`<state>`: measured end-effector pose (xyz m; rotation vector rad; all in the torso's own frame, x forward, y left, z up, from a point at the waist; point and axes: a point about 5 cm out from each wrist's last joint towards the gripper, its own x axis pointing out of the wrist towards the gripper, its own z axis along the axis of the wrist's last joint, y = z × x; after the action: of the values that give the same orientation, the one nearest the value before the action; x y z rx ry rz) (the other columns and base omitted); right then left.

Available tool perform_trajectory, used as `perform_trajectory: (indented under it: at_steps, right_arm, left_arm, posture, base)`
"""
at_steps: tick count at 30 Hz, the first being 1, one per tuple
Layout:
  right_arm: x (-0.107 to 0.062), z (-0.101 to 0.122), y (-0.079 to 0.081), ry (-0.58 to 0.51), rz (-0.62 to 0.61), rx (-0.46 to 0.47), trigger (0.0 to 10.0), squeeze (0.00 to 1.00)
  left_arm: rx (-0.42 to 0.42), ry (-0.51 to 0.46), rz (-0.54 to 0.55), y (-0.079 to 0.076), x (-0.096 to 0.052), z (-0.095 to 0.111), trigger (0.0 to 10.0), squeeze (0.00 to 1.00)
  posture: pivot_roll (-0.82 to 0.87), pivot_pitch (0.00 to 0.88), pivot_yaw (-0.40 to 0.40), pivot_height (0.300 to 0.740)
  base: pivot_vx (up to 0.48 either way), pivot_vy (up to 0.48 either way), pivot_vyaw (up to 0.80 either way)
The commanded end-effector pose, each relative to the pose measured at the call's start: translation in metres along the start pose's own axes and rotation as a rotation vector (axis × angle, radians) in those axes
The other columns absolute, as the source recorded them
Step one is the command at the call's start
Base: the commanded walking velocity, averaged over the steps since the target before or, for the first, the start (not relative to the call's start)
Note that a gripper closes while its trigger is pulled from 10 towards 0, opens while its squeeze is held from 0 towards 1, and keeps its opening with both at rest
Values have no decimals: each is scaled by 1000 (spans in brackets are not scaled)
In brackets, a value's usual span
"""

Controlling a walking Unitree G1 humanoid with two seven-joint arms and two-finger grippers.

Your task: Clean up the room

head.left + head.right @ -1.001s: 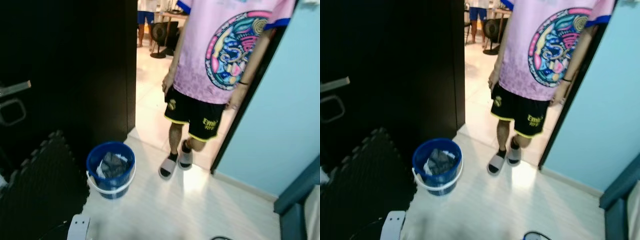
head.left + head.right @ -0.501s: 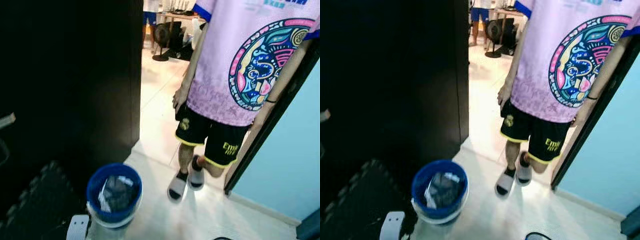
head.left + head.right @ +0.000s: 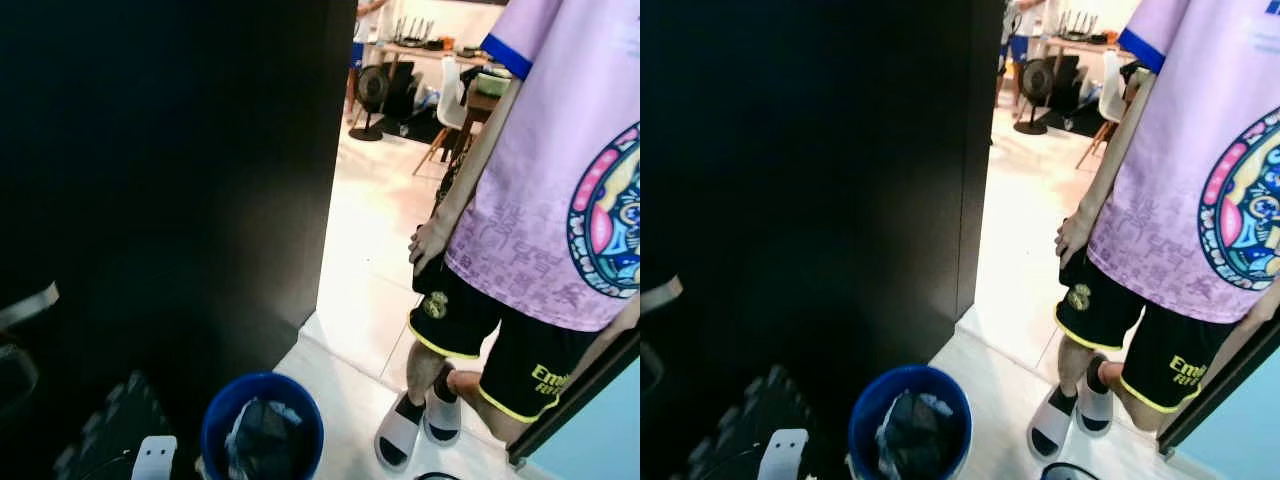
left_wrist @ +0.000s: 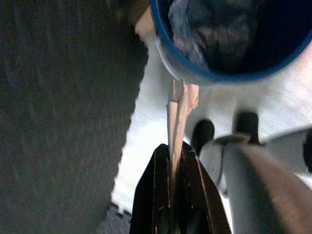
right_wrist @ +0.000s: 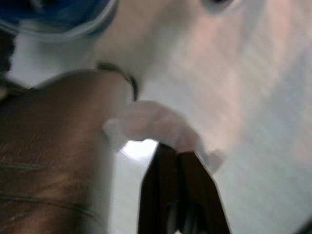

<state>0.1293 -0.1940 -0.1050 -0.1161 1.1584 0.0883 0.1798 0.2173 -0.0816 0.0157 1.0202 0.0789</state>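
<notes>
I have the robot standing on the pale floor point(image 3: 350, 400) almost over the blue bucket point(image 3: 868, 410), which sits at the foot of a tall black door point(image 3: 180, 180) with a dark foam mat point(image 3: 750, 400) just beside it. The bucket already holds a crumpled dark bag and some pale scraps, so part of the clean-up looks done. In the left wrist view my left hand point(image 4: 174, 156) is pinched shut on a thin folded strip of tan paper point(image 4: 178, 109), whose free end reaches the bucket's rim, so that piece looks nearly ready to go in. In the right wrist view my right hand point(image 5: 176, 158) is closed on a crumpled white tissue point(image 5: 151, 124), with the bucket's rim off toward one corner of that picture; this one seems to sit a little farther from the opening, though the picture is blurred and I cannot be sure. So what I judge is left: carry both hands over the bucket, let the paper and then the tissue drop, and look round for anything more on the floor. A person in a pink printed shirt point(image 3: 560, 200), black shorts and white slides point(image 3: 415, 435) stands in the doorway close to my right side, near the bucket, so I would keep any arm swing small. A white part of the robot's own body point(image 3: 153, 458) shows at the lower edge beside the bucket.
</notes>
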Motion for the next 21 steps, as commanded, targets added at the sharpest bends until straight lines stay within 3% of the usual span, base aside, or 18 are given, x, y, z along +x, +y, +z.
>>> perform_trajectory:
  at_steps: [1, 5, 7, 9, 14, 21]
  right_arm:
    - [0, -12, 5, 56, -20, -25, 10000, 0]
    - [0, -11, 11, 64, -13, -22, 10000, 0]
    - [1, -11, 13, 69, -8, -19, 10000, 0]
    - [2, -8, 17, 72, 0, -26, 10000, 0]
    - [3, 0, 18, 50, -7, -30, 10000, 0]
    - [1, -8, 10, 65, -19, -45, 10000, 0]
  left_arm:
    - [-19, -14, -21, -4, 0, -1, 10000, 0]
    - [-13, -50, -26, -4, 0, 2, 10000, 0]
    - [0, -69, -31, -5, 0, 4, 10000, 0]
    - [120, -122, -48, -5, -1, 11, 10000, 0]
    - [269, -192, -100, -9, -2, 20, 10000, 0]
    - [284, -252, -201, -16, -4, 23, 10000, 0]
  posture:
    - [38, 0, -55, 740]
    - [38, 0, -55, 740]
    - [40, 1, -58, 740]
    - [42, 2, -59, 740]
    - [27, 3, -59, 740]
    - [9, 18, -70, 740]
  base:
    - [0, 0, 0]
    - [0, 0, 0]
    - [0, 0, -769]
    - [0, 0, -766]
    - [0, 0, -304]
    - [0, 0, 0]
